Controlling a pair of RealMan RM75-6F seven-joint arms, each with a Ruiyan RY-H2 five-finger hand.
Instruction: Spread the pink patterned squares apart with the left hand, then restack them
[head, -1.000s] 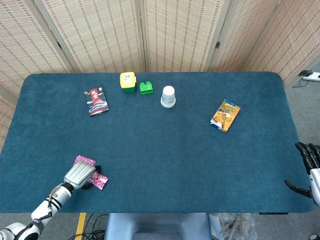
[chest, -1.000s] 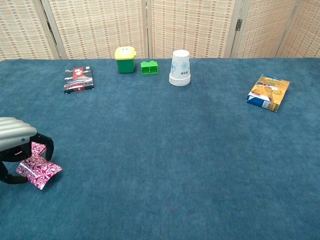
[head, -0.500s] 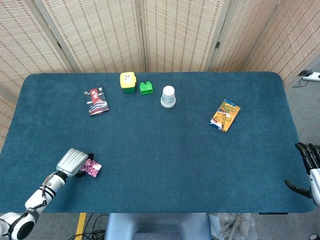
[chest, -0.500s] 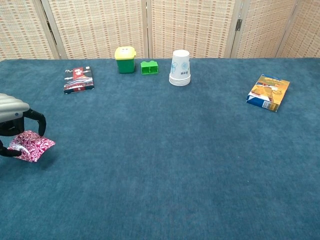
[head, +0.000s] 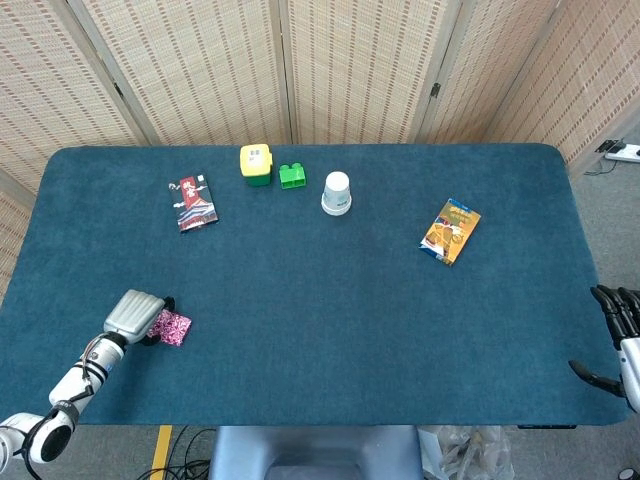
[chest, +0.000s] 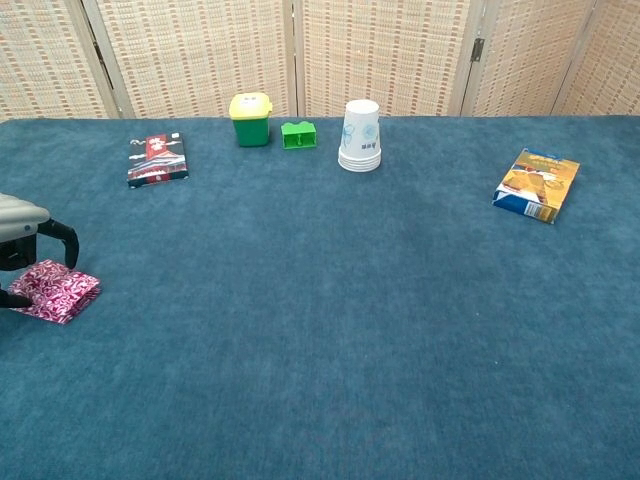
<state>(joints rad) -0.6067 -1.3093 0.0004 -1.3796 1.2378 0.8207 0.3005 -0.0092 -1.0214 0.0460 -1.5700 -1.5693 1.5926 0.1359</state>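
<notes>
Blue felt tabletop (head: 330, 290), near-left edge: left hand (head: 133, 313) arches over the pink patterned squares (chest: 55, 291), fingers on the flat stack, which has shifted leftward and lies closed up since a second ago; judged light, limp, best pinched at edges.

On my blue table (head: 330, 300) I see a red packet (head: 193, 201), yellow bin (head: 256, 164), green block (head: 292, 176), stacked cups (head: 337, 193), orange box (head: 451, 231).
</notes>
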